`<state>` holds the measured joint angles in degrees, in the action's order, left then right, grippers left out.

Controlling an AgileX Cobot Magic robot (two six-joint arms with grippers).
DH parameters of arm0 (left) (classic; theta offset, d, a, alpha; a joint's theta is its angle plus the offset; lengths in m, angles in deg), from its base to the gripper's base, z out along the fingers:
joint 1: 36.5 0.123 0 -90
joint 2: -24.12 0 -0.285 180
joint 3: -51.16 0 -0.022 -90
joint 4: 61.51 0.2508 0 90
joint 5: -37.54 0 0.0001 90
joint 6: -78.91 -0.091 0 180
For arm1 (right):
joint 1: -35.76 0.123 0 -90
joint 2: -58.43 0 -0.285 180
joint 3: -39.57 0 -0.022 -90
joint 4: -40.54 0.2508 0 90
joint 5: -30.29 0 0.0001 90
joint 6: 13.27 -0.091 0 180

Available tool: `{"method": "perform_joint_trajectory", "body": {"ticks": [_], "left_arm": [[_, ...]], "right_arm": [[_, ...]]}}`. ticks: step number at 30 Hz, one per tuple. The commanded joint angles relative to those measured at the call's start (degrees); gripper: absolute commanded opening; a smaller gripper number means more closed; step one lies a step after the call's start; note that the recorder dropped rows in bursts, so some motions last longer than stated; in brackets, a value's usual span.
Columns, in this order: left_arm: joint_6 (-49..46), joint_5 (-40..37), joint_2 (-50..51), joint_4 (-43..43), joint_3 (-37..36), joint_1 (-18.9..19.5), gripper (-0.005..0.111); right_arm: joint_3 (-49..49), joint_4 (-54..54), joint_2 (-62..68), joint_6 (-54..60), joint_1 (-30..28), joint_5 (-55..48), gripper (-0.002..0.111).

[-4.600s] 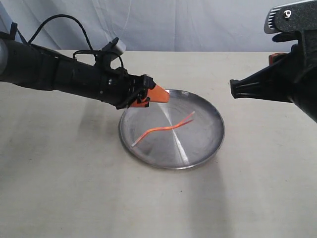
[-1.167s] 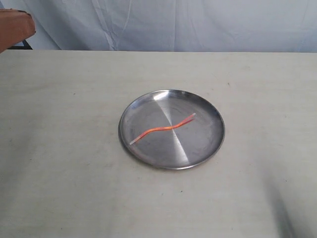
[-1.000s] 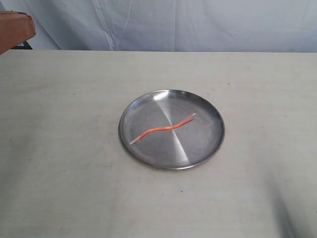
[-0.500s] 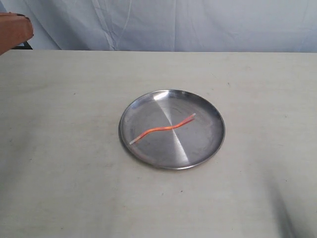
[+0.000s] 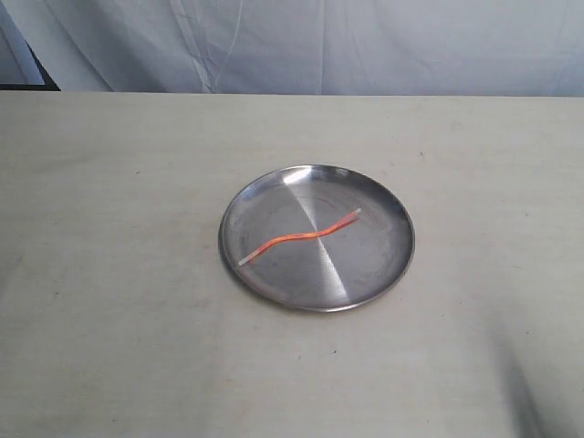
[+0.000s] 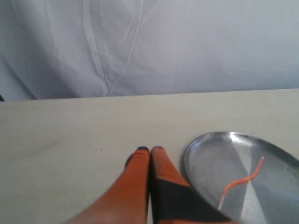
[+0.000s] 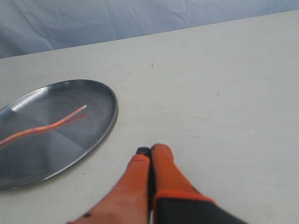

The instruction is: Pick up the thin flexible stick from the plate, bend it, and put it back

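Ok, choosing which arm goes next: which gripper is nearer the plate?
Left, it seems. The left gripper appears just beside the rim of the plate; the right gripper has bare table between it and the rim.

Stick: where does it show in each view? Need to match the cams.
Exterior view: the thin flexible stick lies wavy across the middle of the plate, near the picture's centre.
Left wrist view: the stick is on the plate, which the frame cuts off, beside the left gripper.
Right wrist view: the stick is on the plate, beside the right gripper.
Shared landmark: the plate.
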<state>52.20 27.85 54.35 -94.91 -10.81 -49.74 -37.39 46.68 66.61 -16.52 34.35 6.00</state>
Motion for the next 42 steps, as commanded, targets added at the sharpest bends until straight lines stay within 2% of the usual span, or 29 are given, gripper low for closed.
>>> {"method": "perform_joint_trajectory", "body": {"ticks": [1, 9, 12, 18, 22, 30, 42], "left_arm": [[15.4, 3.61, -3.96, 12.03, -7.35, 0.04, 0.0], [28.21, 7.24, -10.15, 24.44, -15.21, 0.04, 0.0], [28.24, 7.13, -12.62, 25.3, -15.25, 0.04, 0.0], [28.24, 0.44, -18.27, 26.87, -15.25, 0.04, 0.0], [28.0, 0.9, -22.44, 30.36, -15.25, 0.04, 0.0], [28.0, 1.19, -22.44, 35.62, -15.25, 0.04, 0.0], [28.0, 1.19, -22.44, 35.62, -15.25, 0.04, 0.0]], "right_arm": [[-0.26, -0.08, -0.39, 0.22, -0.23, 0.64, -0.001], [-0.26, -0.08, -0.39, 0.22, -0.23, 0.64, -0.001], [-0.26, -0.08, -0.39, 0.22, -0.23, 0.64, -0.001], [-0.26, -0.08, -0.39, 0.22, -0.23, 0.64, -0.001], [-0.26, -0.08, -0.39, 0.22, -0.23, 0.94, -0.001], [-0.26, -0.08, -0.39, 0.22, -0.23, 0.82, -0.001], [-0.26, -0.08, -0.39, 0.22, -0.23, 0.82, -0.001]]}}
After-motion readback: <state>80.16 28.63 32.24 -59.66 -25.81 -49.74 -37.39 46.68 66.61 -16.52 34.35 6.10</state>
